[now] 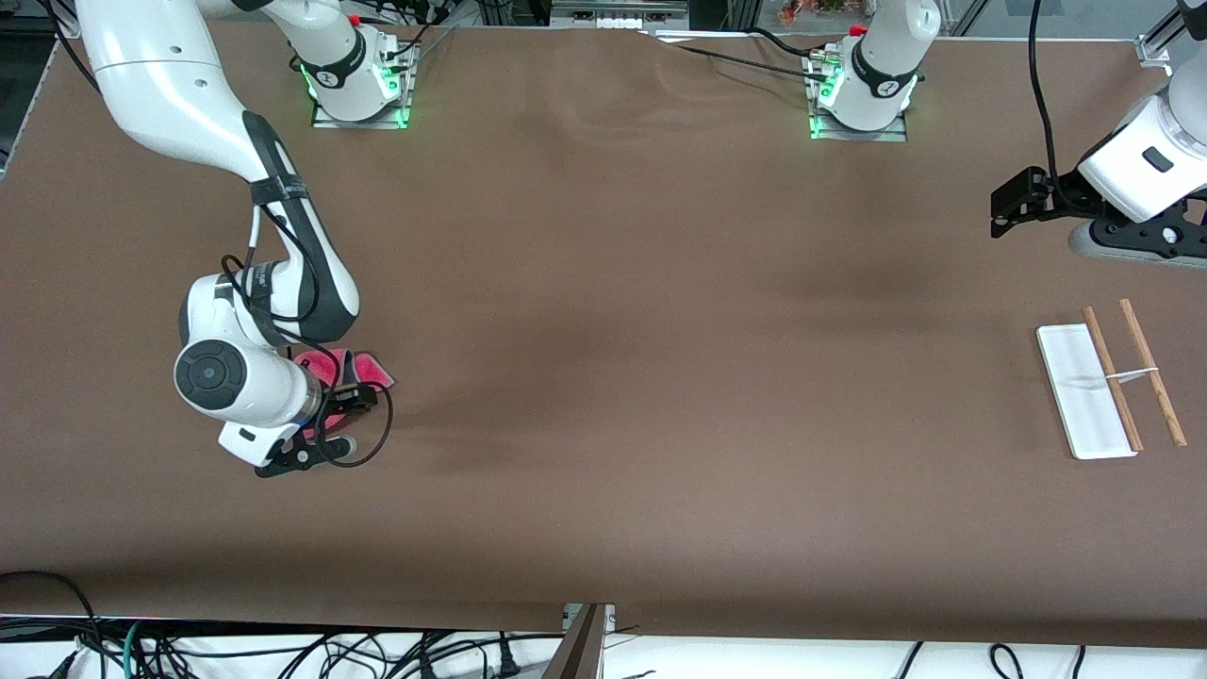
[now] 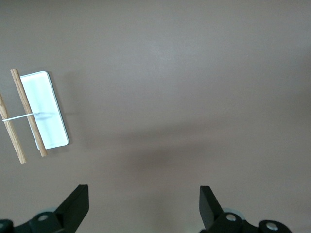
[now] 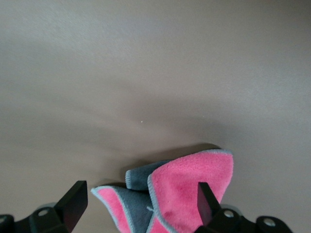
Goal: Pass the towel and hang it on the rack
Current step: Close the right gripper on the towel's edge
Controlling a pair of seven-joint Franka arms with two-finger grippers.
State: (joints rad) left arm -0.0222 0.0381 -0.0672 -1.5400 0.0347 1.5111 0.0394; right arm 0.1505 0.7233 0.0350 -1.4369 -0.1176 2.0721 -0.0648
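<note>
The towel [image 3: 187, 187], soft and light, lies crumpled; the right claw [image 3: 141, 204] over it, fingers apart, should pinch a raised fold. The left claw [image 2: 143, 206] waits near the rack [image 1: 1084, 391], fingers apart.

We record a robotics lab: two bolted arm bases [image 1: 358, 90] on a brown-covered table [image 1: 603, 377], loose cables [image 1: 283, 651] below its edge.

The right arm reaches from its base down toward the table's right-arm end, wrist bent low, its right gripper [image 3: 138, 204] pointing down with fingers [image 3: 73, 201] spread wide; the left arm waits raised by the table's left-arm edge, its left gripper [image 2: 143, 206] likewise spread, holding nothing.
</note>
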